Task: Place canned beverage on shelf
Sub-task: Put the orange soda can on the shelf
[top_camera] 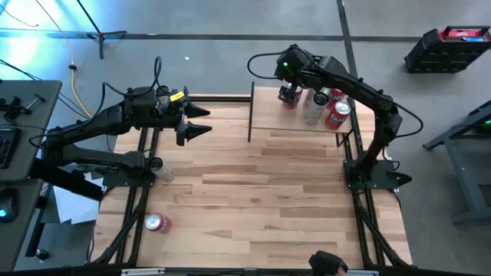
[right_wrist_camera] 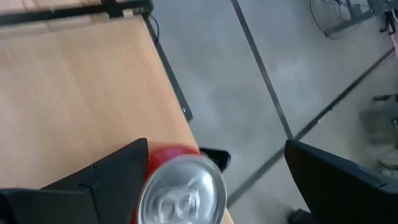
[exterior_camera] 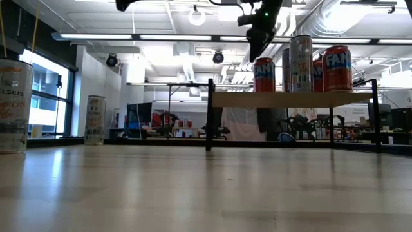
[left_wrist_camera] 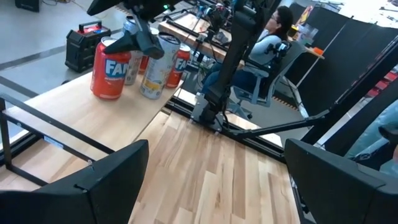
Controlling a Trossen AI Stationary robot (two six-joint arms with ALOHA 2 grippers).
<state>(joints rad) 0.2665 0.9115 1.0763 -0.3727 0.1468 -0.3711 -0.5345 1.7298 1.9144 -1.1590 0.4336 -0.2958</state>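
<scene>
Nearest the low camera, a pale tall can (exterior_camera: 11,106) stands at the tabletop's (top_camera: 261,199) near edge, with a second slim can (exterior_camera: 94,120) farther along the same side. Across the boards, the right gripper (top_camera: 288,96) hangs directly above a red can (right_wrist_camera: 180,186) on the shelf (top_camera: 268,115), its fingers spread wide with the can's silver top between and below them, touching neither. That can stands upright near the shelf's outer edge, beside a taller pale can (top_camera: 314,109) and two more red ones (top_camera: 337,115) clustered toward the right arm's base.

By the look of it, this placement is finished and the release made: the can sits free on the board. What comes next calls for lifting the right gripper straight clear without brushing the neighbours, then fetching another can.

Well apart from the shelf, the left gripper (top_camera: 201,129) waits over the tabletop, fingers likewise spread and holding nothing. A red can (top_camera: 157,222) stands upright near the left arm's base, a likely candidate for the next pick. Beyond the table, a seated person (left_wrist_camera: 273,37) shows in the left wrist view.
</scene>
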